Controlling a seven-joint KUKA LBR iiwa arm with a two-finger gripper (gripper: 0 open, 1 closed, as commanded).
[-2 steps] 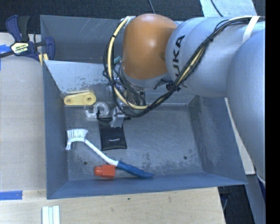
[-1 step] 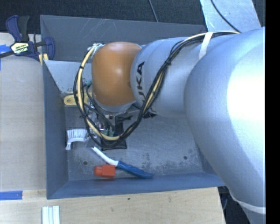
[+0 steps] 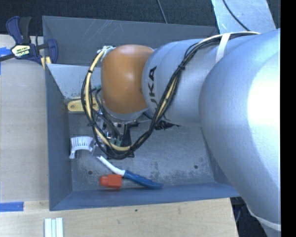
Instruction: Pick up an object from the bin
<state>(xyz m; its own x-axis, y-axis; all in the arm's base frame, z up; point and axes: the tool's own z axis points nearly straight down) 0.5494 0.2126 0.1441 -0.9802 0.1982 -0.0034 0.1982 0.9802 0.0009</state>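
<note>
The arm (image 3: 212, 83) bears the letters "KA"; cables hide the rest of the word. Under its orange wrist cover (image 3: 124, 78) the pincer (image 3: 114, 138) sits low in the grey bin (image 3: 59, 147), and I cannot tell whether it is wide or narrow. Nearest, below-left of the cover, lies a white ridged piece (image 3: 80, 144). Farther below, a blue-and-white stick (image 3: 133, 177) lies beside an orange-red block (image 3: 110, 181).

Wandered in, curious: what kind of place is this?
Probably a robotics lab bench: a silver robot arm reaches into a grey metal bin holding a blue-and-white tool and a red block.
</note>
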